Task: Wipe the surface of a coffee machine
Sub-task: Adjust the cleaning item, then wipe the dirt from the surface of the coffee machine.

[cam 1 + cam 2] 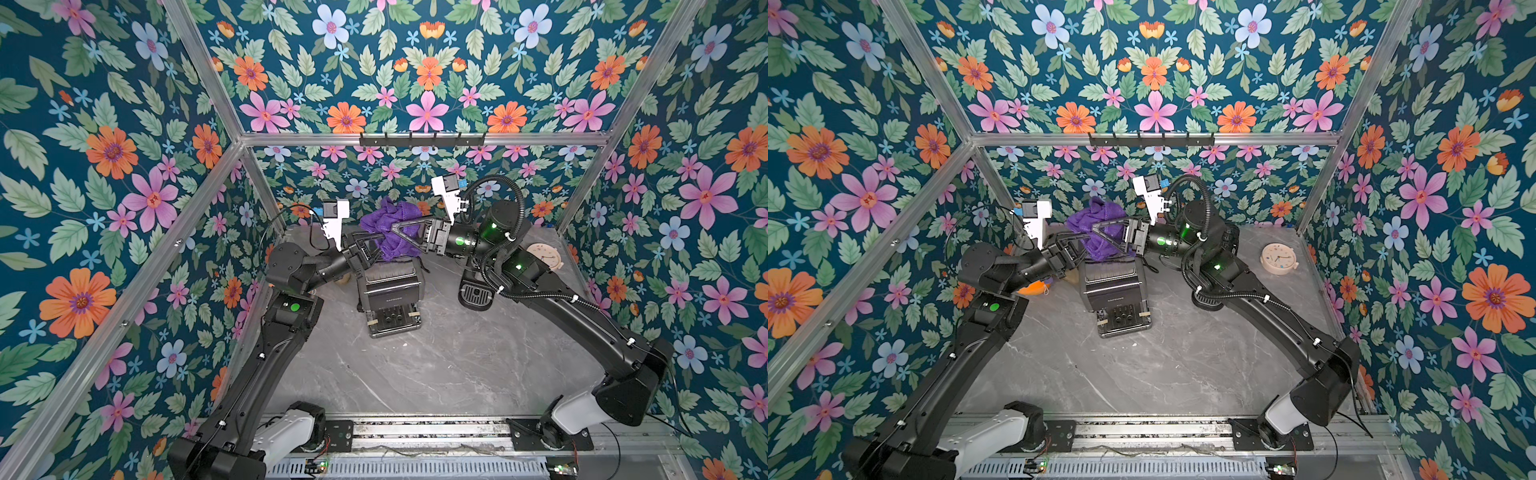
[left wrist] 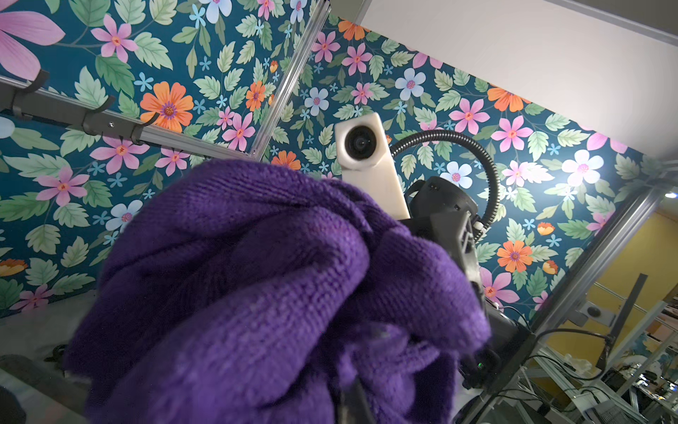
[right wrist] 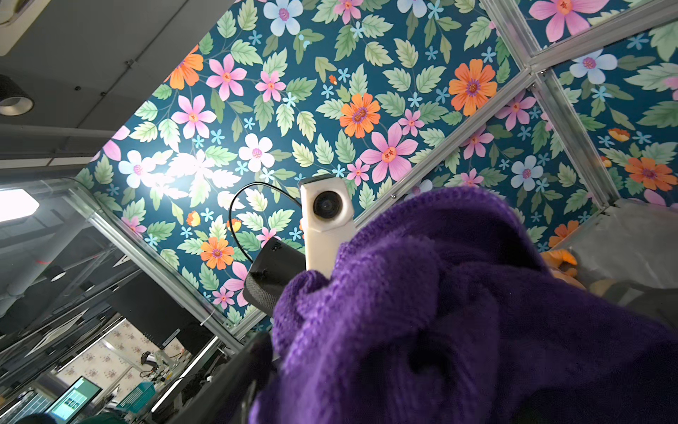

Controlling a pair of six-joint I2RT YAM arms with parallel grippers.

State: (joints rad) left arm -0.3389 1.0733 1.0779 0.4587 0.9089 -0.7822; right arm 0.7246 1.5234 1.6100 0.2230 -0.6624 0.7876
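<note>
The left gripper is clamped tight on the bunched cloth, with the machine just beneath it. Opposite, the right gripper straddles the same cloth, but I can't tell if it's biting. It looks like a regrip. Next, the cloth needs pressing down onto the machine's top.

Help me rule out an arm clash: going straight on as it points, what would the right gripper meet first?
The purple cloth, bunched at the tips of the right gripper; beyond it, probably the left gripper, though depth is unclear.
</note>
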